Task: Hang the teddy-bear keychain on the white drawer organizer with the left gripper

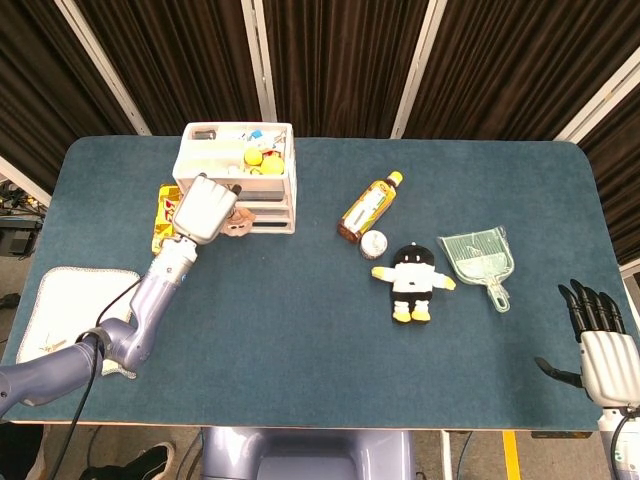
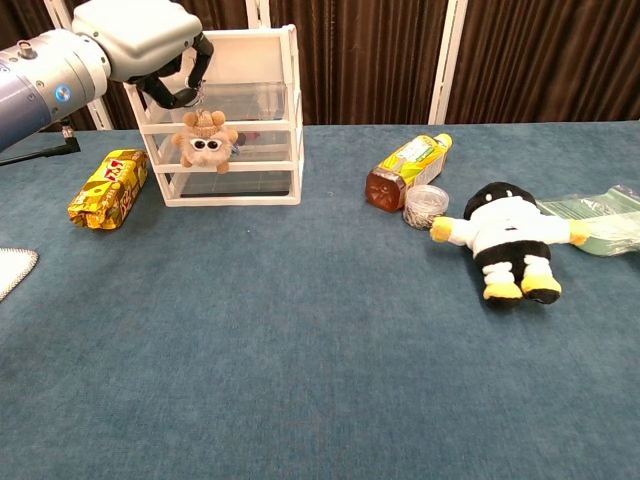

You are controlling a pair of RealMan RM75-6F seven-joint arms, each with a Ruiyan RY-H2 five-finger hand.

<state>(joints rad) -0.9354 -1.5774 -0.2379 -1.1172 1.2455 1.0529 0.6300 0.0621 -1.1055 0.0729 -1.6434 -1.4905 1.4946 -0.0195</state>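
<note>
The tan teddy-bear keychain (image 2: pixel 206 142) dangles in front of the white drawer organizer (image 2: pixel 268 110), level with its middle drawer. My left hand (image 2: pixel 150 45) is above it at the organizer's top left corner, its fingers curled around the keychain's ring. From the head view the left hand (image 1: pixel 205 209) covers the organizer's (image 1: pixel 240 180) front left side, and only part of the bear (image 1: pixel 238 221) peeks out beside it. The right hand (image 1: pixel 603 345) hovers over the table's near right corner, fingers spread, holding nothing.
A yellow snack packet (image 2: pixel 107 187) lies left of the organizer. A bottle (image 2: pixel 405 167) and a small jar (image 2: pixel 425 205) lie mid-table, with a black-and-white plush (image 2: pixel 505 240) and a green dustpan (image 1: pixel 480 262) to the right. A white cloth (image 1: pixel 60 310) sits near left.
</note>
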